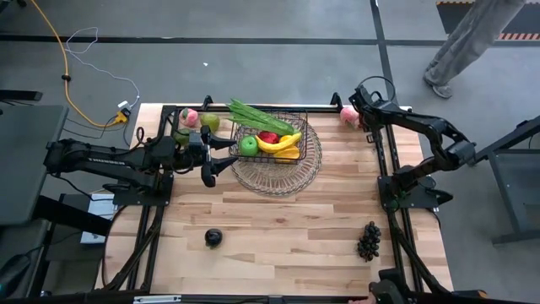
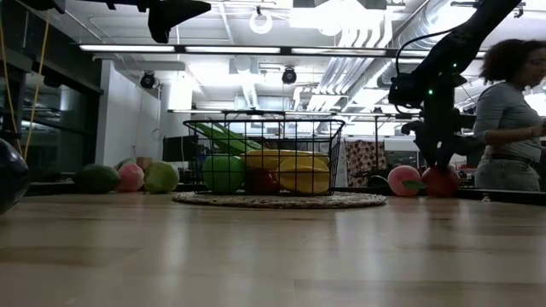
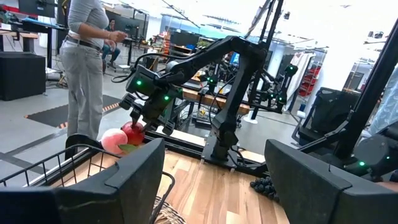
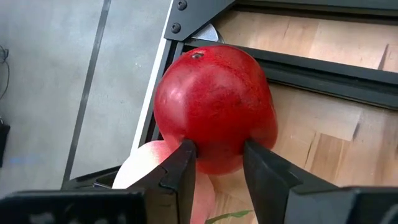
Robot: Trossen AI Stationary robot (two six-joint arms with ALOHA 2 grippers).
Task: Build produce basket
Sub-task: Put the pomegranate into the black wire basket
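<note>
Right gripper (image 4: 214, 165) clamped on red pomegranate (image 4: 214, 109) at table's (image 1: 295, 236) far right corner, well right of basket (image 1: 274, 139), touching pink peach (image 4: 146, 168). Left gripper (image 1: 218, 158) spread wide, empty, just left of basket. Dark grapes (image 1: 369, 241) well right, nearer.

Light came from ceiling strip lamps (image 2: 256, 48) overhead, bright and even. In the low view they glared white, leaving the arms as dark silhouettes, and the near table (image 2: 273, 256) lay blurred with a pale sheen. The left wrist view's far windows were washed out. From above, shadows stayed soft and short
</note>
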